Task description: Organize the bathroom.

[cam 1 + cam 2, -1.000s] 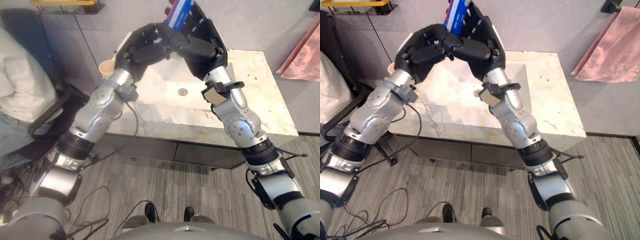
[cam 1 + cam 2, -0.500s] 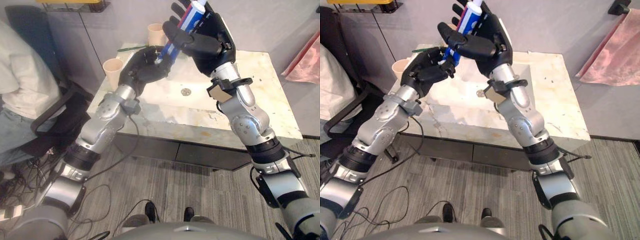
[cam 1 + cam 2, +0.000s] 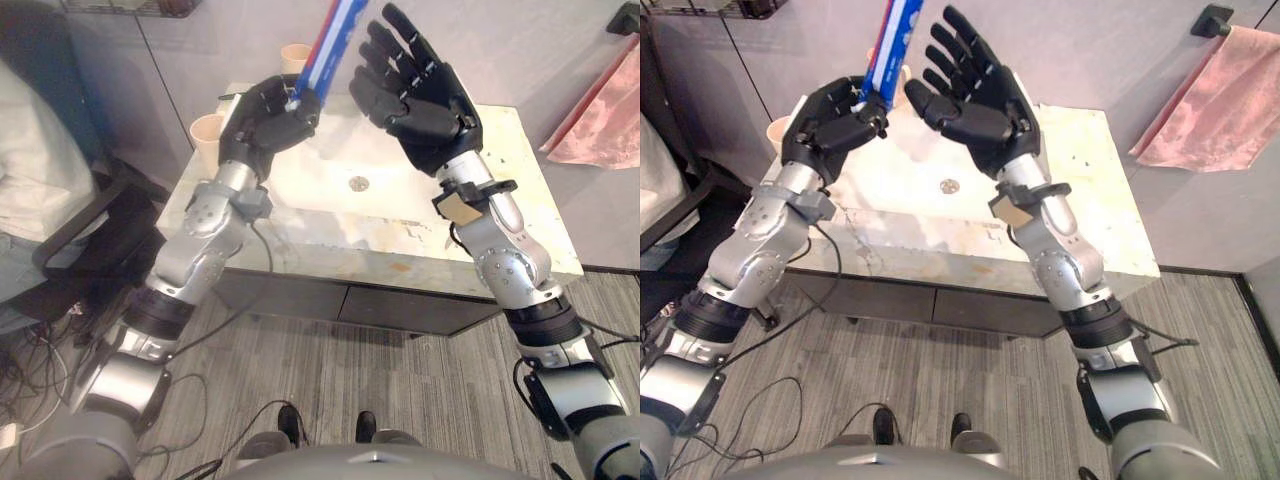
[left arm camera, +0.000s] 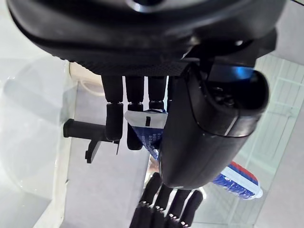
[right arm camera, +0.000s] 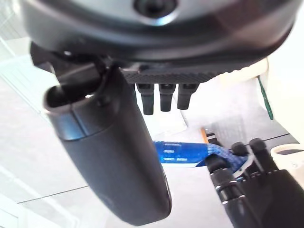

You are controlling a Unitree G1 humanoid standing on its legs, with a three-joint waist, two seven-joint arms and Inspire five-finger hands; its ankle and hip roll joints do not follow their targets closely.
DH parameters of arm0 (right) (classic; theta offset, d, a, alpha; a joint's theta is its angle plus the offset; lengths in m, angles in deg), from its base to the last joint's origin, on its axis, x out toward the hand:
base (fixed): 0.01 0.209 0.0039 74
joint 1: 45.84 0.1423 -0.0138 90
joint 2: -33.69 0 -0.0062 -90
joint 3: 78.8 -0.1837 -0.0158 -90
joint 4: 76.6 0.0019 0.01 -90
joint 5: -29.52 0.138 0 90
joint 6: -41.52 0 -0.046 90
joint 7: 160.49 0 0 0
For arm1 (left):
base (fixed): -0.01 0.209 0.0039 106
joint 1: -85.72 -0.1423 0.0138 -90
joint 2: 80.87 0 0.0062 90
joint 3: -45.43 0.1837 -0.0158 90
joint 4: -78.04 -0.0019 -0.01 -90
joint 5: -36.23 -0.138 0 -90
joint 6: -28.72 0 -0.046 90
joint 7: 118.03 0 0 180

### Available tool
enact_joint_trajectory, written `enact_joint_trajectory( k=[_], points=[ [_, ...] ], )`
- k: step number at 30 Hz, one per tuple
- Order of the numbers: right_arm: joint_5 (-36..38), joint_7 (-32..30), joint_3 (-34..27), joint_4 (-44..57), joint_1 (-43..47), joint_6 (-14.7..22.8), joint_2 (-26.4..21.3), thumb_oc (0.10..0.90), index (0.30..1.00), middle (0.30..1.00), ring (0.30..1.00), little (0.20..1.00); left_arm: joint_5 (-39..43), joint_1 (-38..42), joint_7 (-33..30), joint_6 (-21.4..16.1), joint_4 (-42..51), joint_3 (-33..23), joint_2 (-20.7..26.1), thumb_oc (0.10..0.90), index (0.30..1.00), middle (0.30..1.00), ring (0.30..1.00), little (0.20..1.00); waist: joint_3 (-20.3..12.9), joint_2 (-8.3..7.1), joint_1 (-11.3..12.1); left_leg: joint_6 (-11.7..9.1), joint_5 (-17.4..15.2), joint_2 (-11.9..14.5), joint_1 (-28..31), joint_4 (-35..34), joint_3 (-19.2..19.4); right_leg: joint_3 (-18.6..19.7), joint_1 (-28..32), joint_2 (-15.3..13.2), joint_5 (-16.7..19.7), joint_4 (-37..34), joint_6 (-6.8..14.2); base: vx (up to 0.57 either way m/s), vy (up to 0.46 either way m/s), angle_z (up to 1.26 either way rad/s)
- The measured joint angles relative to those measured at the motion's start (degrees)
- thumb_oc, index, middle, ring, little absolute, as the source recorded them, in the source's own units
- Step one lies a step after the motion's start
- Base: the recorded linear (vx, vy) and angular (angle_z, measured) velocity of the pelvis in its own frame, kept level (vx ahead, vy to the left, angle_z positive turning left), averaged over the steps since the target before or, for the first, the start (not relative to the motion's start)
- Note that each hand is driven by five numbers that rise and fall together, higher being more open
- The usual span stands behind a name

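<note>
Blue with red and white stripes, the toothpaste tube (image 3: 328,38) stands up out of the left hand (image 3: 262,122), which has its fingers and thumb curled round the tube's lower end, and the tube leans a little toward the wall, its top running out of the head views. That hand is raised above the left part of the pale marbled sink counter (image 3: 520,215), over the basin's far-left area. Right beside it, across a small gap, the right hand (image 3: 975,100) is up with the palm facing the tube, fingers spread and straight, holding nothing and not touching the tube. In the right wrist view the tube (image 5: 185,153) lies past the straight fingers (image 5: 164,97), with the other hand's curled fingers clamped on one end. The basin's drain (image 3: 358,183) shows between the two forearms. Two beige cups sit at the back left of the counter, one cup (image 3: 206,130) just left of the left hand, the other cup (image 3: 293,57) behind it by the wall. A pink towel (image 3: 1202,100) hangs on the wall to the right, well apart from the hands.
</note>
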Motion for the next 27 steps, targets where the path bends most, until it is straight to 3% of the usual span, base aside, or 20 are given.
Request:
enact_joint_trajectory(
  k=[27],
  points=[
    [1.73,-0.52,0.49,-5.14,3.14,1.86,0.04,0.8,0.9,0.9,0.9,0.9,0.01,-1.77,6.17,0.92,0.02,0.38,-0.66,0.406,0.309,0.309,0.309,0.309,-0.02,-0.48,0.42,0.03,-0.02,-0.03,-0.02,0.01,-0.14,0.21,-0.06,-0.03,0.08,0.0,0.09,0.0,0.0,0.0]
  ],
)
